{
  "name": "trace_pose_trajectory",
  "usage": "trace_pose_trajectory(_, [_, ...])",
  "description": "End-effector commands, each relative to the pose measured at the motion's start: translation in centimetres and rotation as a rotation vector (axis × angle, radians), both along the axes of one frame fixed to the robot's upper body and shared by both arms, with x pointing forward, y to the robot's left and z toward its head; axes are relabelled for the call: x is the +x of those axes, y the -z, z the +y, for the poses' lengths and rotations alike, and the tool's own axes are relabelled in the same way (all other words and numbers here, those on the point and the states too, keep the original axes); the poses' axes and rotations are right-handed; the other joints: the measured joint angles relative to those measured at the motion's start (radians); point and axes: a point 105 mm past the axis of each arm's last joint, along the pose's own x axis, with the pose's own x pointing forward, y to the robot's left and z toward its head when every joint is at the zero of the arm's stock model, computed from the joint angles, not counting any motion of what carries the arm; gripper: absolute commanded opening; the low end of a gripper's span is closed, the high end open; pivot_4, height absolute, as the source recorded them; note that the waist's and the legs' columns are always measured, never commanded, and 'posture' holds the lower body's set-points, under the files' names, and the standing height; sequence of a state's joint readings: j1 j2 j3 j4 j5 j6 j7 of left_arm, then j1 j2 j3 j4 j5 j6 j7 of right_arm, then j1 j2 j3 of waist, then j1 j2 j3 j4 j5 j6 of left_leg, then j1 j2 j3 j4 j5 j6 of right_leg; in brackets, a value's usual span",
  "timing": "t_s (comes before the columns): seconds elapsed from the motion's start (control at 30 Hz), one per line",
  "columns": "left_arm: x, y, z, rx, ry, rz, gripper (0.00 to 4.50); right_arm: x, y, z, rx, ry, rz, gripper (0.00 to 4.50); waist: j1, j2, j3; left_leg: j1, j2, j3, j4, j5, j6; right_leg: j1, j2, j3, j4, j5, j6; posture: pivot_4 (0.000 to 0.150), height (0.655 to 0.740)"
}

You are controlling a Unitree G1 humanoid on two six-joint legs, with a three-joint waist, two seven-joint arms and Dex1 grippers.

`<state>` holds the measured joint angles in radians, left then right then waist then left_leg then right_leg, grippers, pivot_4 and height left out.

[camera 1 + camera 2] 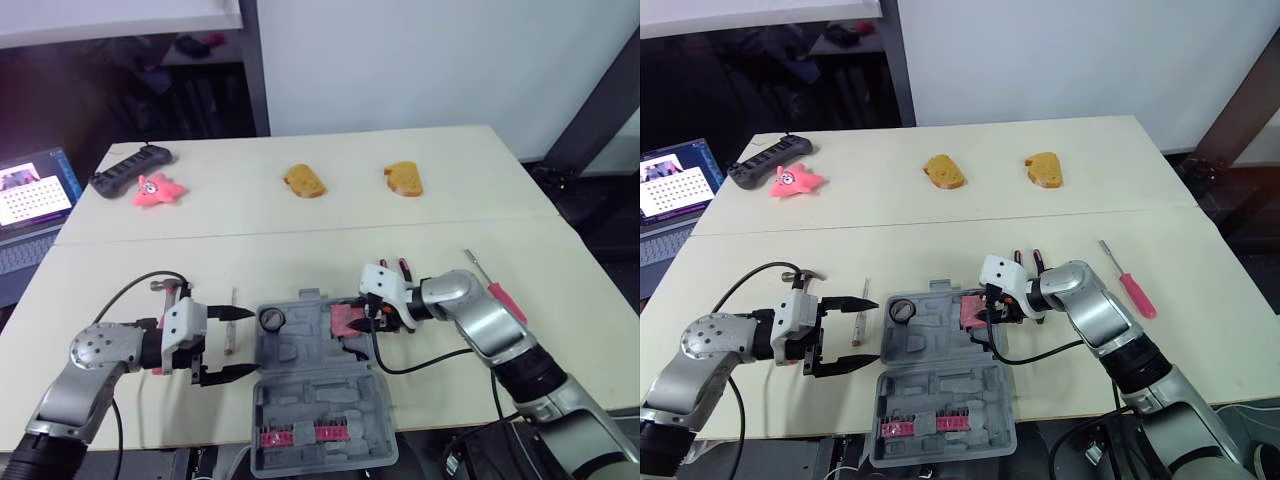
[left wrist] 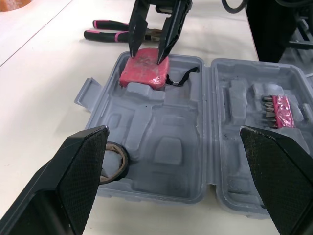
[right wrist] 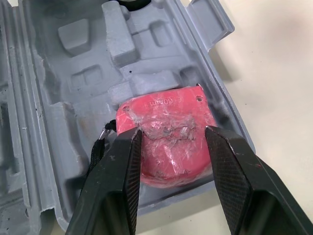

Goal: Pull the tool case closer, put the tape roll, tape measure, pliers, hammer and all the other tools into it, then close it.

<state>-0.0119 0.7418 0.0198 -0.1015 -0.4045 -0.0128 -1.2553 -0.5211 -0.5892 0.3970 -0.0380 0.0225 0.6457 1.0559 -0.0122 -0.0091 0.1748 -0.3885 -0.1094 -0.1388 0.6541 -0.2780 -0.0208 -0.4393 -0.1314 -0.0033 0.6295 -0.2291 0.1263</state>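
The right gripper (image 3: 171, 134) hangs parted over the tape measure (image 2: 144, 68), which lies tilted at the case's (image 2: 161, 147) right end and may block closing. The left gripper (image 1: 243, 341) is open.

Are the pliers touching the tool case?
Apart. Left wrist view shows a strip of bare table between the pliers and the tool case rim.
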Motion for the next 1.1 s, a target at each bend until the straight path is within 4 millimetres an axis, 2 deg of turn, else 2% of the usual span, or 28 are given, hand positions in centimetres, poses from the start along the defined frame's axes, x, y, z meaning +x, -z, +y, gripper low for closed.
trace_pose_trajectory(0.03, [0.0,-0.9,-0.1,0.000,0.006,-0.039,4.50,-0.7,3.8,-1.9,-0.105,0.096,0.138,2.16,0.001,-0.001,-0.003,0.001,0.000,0.000,0.000,0.000,0.000,0.001,0.000,0.000,0.000,0.000,0.000,0.150,0.7219])
trace_pose_trajectory(0.2, [0.1,-1.0,-0.1,0.003,0.007,-0.041,4.50,-1.9,6.0,-2.7,-0.190,0.113,0.207,2.16,0.005,-0.005,-0.011,0.015,0.000,0.000,-0.003,-0.005,0.009,0.015,0.000,0.000,-0.004,0.000,0.000,0.150,0.7219])
trace_pose_trajectory(0.47, [0.2,-1.1,-0.2,0.005,0.013,-0.043,4.50,-3.8,8.6,-3.9,-0.299,0.131,0.314,2.16,0.015,-0.007,-0.039,0.020,0.000,-0.001,-0.005,-0.006,0.011,0.020,0.000,-0.001,-0.010,-0.001,0.001,0.150,0.7219])
trace_pose_trajectory(0.57, [0.2,-1.1,-0.2,0.004,0.015,-0.043,4.50,-4.1,9.1,-4.0,-0.306,0.152,0.347,2.16,0.027,-0.005,-0.045,0.034,0.001,-0.001,-0.006,-0.012,0.012,0.033,0.001,-0.001,-0.014,-0.003,0.003,0.150,0.7219])
trace_pose_trajectory(0.7, [0.2,-1.1,-0.3,0.004,0.018,-0.042,4.50,-4.0,9.2,-4.1,-0.308,0.168,0.349,2.16,0.030,-0.010,-0.049,0.037,0.000,-0.002,-0.006,-0.014,0.014,0.037,0.001,-0.001,-0.015,-0.007,0.003,0.150,0.7219])
trace_pose_trajectory(0.77, [0.1,-1.1,-0.3,0.007,0.020,-0.041,4.50,-3.2,7.6,-2.3,-0.186,0.156,0.300,2.16,0.030,-0.010,-0.049,0.037,0.000,-0.002,-0.006,-0.014,0.014,0.037,0.001,-0.001,-0.015,-0.007,0.003,0.150,0.7219])
trace_pose_trajectory(0.87, [0.2,-1.2,-0.3,0.006,0.022,-0.040,4.50,-2.2,4.3,0.0,-0.043,0.058,0.139,2.16,0.027,-0.010,-0.049,0.036,0.000,-0.002,-0.006,-0.014,0.014,0.036,0.001,-0.001,-0.015,-0.007,0.003,0.150,0.7219])
trace_pose_trajectory(1.03, [0.4,-1.2,-0.4,0.006,0.020,-0.040,4.50,-1.0,0.8,0.7,0.115,0.037,-0.015,2.16,0.024,0.002,-0.040,0.030,0.000,0.000,-0.006,-0.013,0.013,0.033,0.001,0.001,-0.014,-0.005,0.006,0.150,0.7219])
trace_pose_trajectory(1.1, [0.4,-1.2,-0.4,0.006,0.019,-0.039,4.50,-1.0,0.3,0.3,0.136,0.039,-0.023,2.16,0.021,0.004,-0.036,0.029,0.001,0.000,-0.006,-0.013,0.013,0.031,0.001,0.001,-0.013,-0.005,0.006,0.150,0.7219])
